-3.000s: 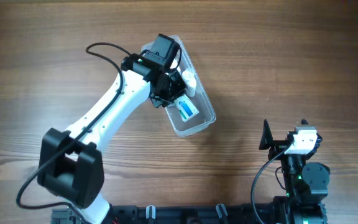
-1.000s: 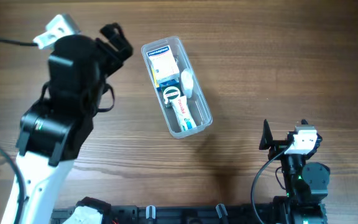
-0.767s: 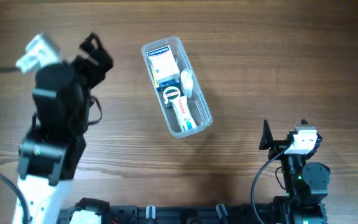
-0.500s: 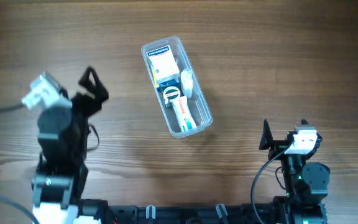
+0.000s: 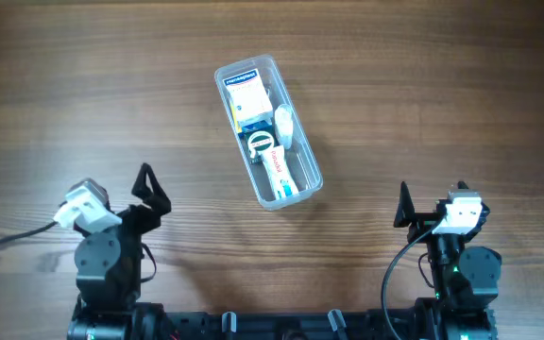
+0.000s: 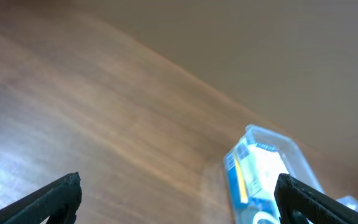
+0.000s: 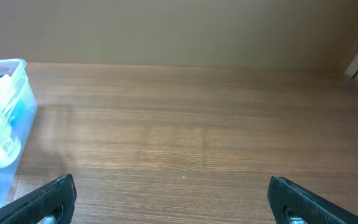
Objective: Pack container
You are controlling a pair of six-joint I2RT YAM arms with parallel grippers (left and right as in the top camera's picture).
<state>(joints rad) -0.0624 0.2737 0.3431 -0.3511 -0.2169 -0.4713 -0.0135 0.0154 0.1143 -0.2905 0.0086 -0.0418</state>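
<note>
Overhead: container (image 5: 311, 151) looks light, stiff, slick to me; I'd pinch long rim. Left gripper (image 6: 176, 188), right gripper (image 7: 166, 186) wide, empty.

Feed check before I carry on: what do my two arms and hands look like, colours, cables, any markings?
The left arm and right arm are black and blocky, each with a white box-shaped module at the wrist. The left hand and right hand have thin, black, tapering fingers. A black cable loops off each arm. Small green lights glow on the right arm. No readable markings.
</note>
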